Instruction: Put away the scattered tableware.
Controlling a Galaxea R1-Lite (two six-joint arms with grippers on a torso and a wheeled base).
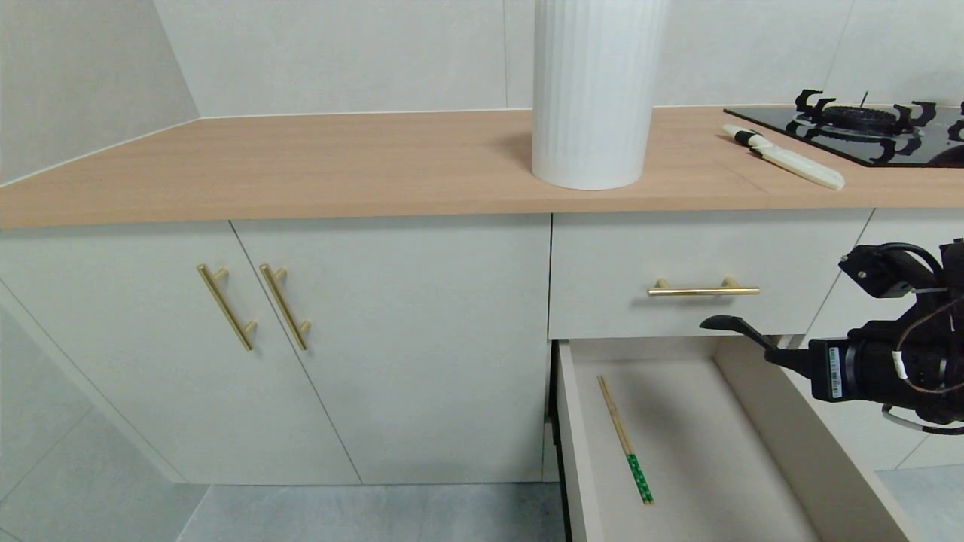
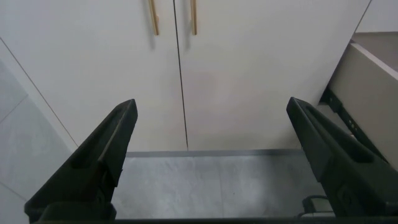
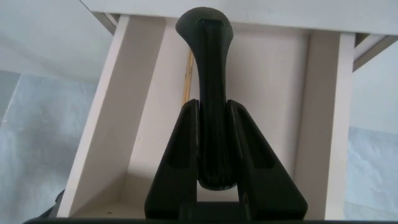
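We have the slim black plastic utensil (image 1: 732,327) clamped in the right gripper's (image 1: 783,355) jaws. Its long axis is near level and its rounded tip points to our left above the open white drawer (image 1: 578,444). We can't tell whether that tip is bowl or handle, as its other end is buried. Green-tipped wooden chopsticks (image 1: 625,440) lie lengthwise inside. The left gripper's (image 2: 211,121) jaws stand wide apart.

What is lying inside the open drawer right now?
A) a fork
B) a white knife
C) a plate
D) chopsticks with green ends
D: a pair of chopsticks with green ends lies on the floor of the open drawer.
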